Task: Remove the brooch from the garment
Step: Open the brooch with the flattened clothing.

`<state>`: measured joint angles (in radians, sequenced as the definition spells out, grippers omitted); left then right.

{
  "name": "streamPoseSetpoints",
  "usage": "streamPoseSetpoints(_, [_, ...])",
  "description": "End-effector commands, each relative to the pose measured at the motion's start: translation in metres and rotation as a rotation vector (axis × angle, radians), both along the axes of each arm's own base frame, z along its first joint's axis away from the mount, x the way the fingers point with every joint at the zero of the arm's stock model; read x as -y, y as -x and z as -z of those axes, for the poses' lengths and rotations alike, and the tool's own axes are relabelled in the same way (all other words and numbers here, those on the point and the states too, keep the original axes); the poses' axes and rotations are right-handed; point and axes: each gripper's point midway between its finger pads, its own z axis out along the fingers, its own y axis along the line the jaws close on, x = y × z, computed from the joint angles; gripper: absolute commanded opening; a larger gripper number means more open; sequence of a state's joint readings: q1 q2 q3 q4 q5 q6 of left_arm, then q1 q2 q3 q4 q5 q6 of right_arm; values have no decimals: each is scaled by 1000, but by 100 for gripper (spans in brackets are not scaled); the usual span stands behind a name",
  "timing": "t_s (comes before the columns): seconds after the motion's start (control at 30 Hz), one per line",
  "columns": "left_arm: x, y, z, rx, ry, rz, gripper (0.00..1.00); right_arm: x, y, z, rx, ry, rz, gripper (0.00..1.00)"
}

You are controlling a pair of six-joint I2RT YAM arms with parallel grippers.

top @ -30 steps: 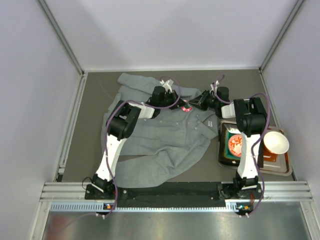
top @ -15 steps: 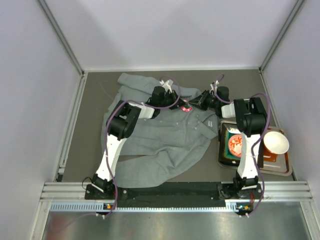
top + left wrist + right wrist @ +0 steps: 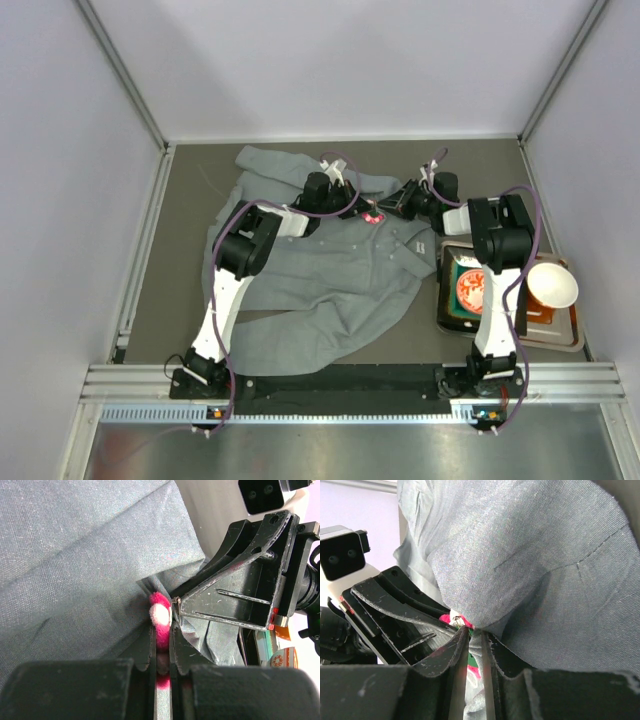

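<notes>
Dark table (image 3: 180, 250), far middle: the pink flower brooch (image 3: 160, 612) sits by the collar of the grey shirt (image 3: 330, 270). Your left gripper (image 3: 161, 630) is pinched narrow on the brooch. Your right gripper (image 3: 472, 635) nips the fabric just beside it. Draw them apart slowly, cloth taut. The brooch stands edge-on, its long axis along the left fingers; the pin's direction is hidden.

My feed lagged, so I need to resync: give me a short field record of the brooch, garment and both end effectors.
brooch: pink, pressed against the garment
left end effector: shut on the brooch
right end effector: shut on a garment fold beside the brooch
separation: cannot tell whether the pin is free of the fabric
</notes>
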<state>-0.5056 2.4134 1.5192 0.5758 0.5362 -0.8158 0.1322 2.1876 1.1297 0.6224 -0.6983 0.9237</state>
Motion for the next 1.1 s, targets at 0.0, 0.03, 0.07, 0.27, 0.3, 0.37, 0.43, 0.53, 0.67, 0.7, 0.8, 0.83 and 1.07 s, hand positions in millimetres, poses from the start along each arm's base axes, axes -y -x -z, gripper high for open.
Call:
streamPoseSetpoints(0.0, [6, 10, 29, -37, -50, 23, 0, -10, 2, 3, 8, 27, -55, 18])
streamPoseSetpoints(0.03, [6, 10, 30, -36, -53, 25, 0, -10, 2, 3, 10, 37, -55, 18])
streamPoseSetpoints(0.07, [7, 10, 30, -35, -54, 27, 0, -13, 5, 4, -2, 45, -63, 18])
streamPoseSetpoints(0.27, [7, 9, 28, -18, -81, 28, 0, -19, 5, 6, 4, 114, -61, 18])
streamPoseSetpoints(0.3, [7, 10, 28, -17, -85, 28, 0, -18, 4, 8, 4, 142, -51, 18])
streamPoseSetpoints(0.37, [8, 9, 28, -12, -91, 27, 0, -21, 4, 4, 17, 169, -48, 17])
streamPoseSetpoints(0.43, [8, 9, 28, -14, -90, 25, 0, -17, 4, 2, 27, 230, -17, 17])
streamPoseSetpoints(0.53, [4, 9, 29, -16, -98, 13, 0, 0, 3, 6, 32, 333, 44, 18])
streamPoseSetpoints(0.67, [2, 10, 31, -25, -123, -12, 0, 8, 0, -18, 127, 424, 68, 20])
streamPoseSetpoints(0.7, [1, 10, 34, -26, -145, -22, 0, 9, 0, -19, 146, 450, 68, 20])
streamPoseSetpoints(0.8, [2, 9, 33, -10, -190, -34, 0, 0, 1, -21, 175, 526, 45, 20])
streamPoseSetpoints(0.83, [1, 5, 31, 0, -204, -48, 0, -2, 0, -21, 180, 547, 46, 20])
streamPoseSetpoints(1.07, [0, 4, 23, 31, -248, -69, 0, -15, 3, -24, 219, 693, 36, 17])
